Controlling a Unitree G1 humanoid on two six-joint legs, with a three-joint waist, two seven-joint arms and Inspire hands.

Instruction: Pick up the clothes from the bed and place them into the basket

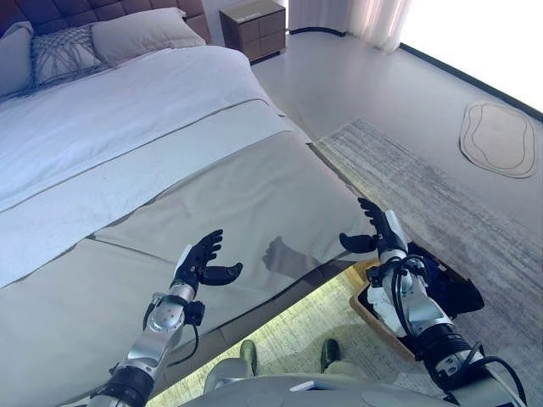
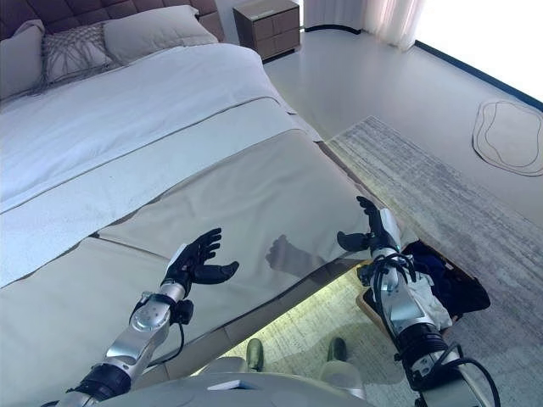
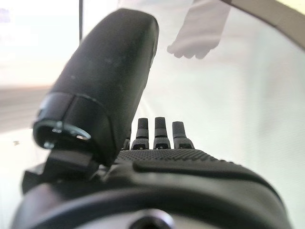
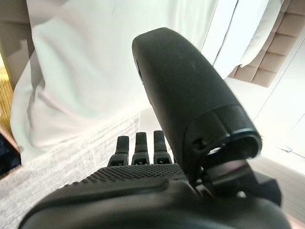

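Both hands empty here, left hand [image 1: 202, 261] and right hand [image 1: 379, 230] spread wide over a bare bed [image 1: 254, 182], dark clothes already bundled in the basket [image 2: 372, 305] on the rug, so scan carefully before reaching again.

1. One bed [image 1: 170, 170].
2. Three pillows [image 1: 140, 32] at the head of the bed.
3. One nightstand [image 1: 253, 27] beside the bed's head.
4. One basket [image 2: 428, 280] of dark clothes [image 2: 441, 271] by the bed's foot corner.
5. Two rugs [image 1: 424, 195] on the floor beside the bed.
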